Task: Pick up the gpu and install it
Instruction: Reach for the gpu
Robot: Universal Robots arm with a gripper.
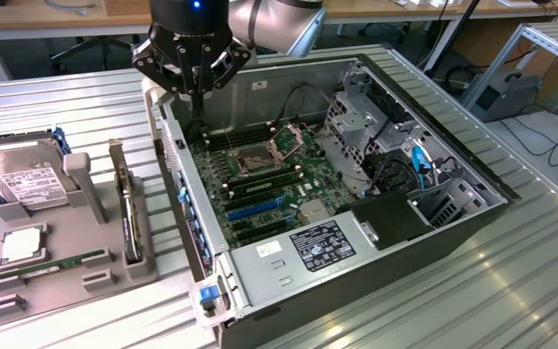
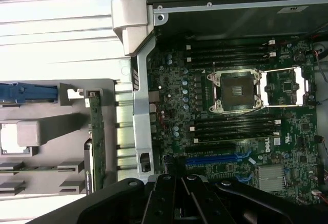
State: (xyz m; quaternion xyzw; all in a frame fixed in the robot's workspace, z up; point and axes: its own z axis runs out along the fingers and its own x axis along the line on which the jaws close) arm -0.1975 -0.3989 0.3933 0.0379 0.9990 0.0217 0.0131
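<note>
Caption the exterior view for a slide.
Shut, empty gripper over the open case; gpu upright in the holder alongside.

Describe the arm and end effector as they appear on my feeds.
The arm has a rounded silver-grey joint housing. The end effector is all black: a cylindrical body with a small blue light and bolted linkage bars on each side. No cables show on it.

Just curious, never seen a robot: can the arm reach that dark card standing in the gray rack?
Probably yes: the gpu stands on edge in the rack beside the case, top edge uncovered, though the jaws are shut now.
</note>
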